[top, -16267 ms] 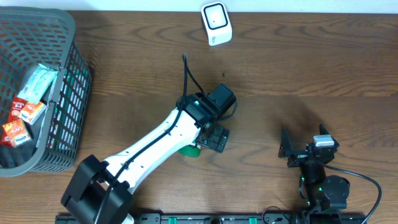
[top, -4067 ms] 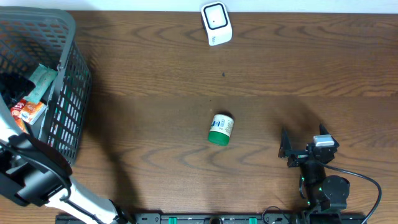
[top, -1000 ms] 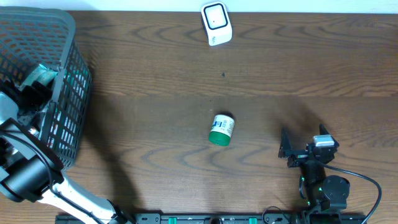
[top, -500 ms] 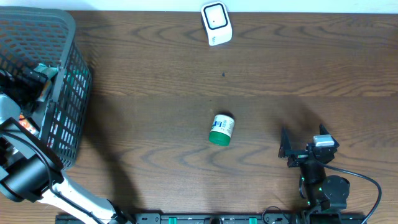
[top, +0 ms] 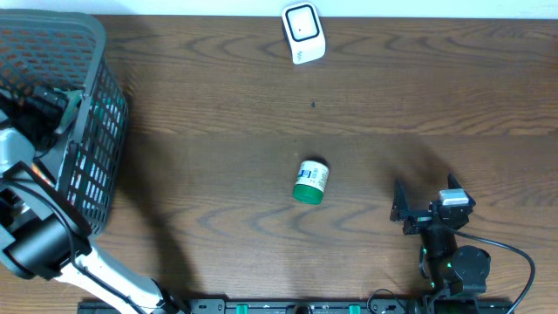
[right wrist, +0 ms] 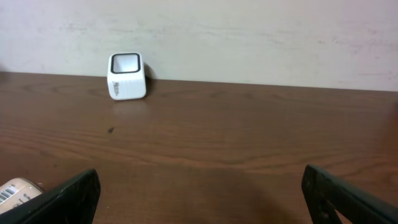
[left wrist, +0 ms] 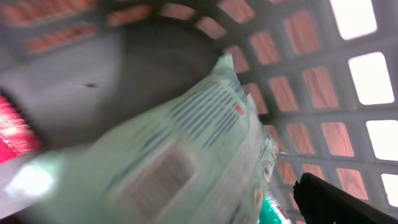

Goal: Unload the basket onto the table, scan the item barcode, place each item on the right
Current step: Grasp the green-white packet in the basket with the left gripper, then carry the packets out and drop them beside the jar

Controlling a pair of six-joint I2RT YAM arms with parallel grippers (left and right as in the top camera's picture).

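My left gripper point(top: 40, 103) is down inside the grey mesh basket point(top: 96, 52) at the far left, open. The left wrist view is blurred: a pale green packet point(left wrist: 186, 137) with a printed label fills it, close under the jaws, and one dark finger point(left wrist: 336, 202) shows at the lower right. A small jar point(top: 309, 181) with a green cap lies on its side mid-table, its barcode label facing up. The white scanner point(top: 302, 33) stands at the back edge. My right gripper point(right wrist: 199, 202) rests open near the front right, nothing between its fingers.
The basket also holds red snack packets point(top: 35, 170), mostly hidden by my left arm. In the right wrist view the scanner point(right wrist: 127, 76) stands against the pale wall and the jar point(right wrist: 15, 190) shows at the lower left corner.
My left gripper has moved toward the far side of the basket, over the pale green packet. The jar and the right arm have not moved.
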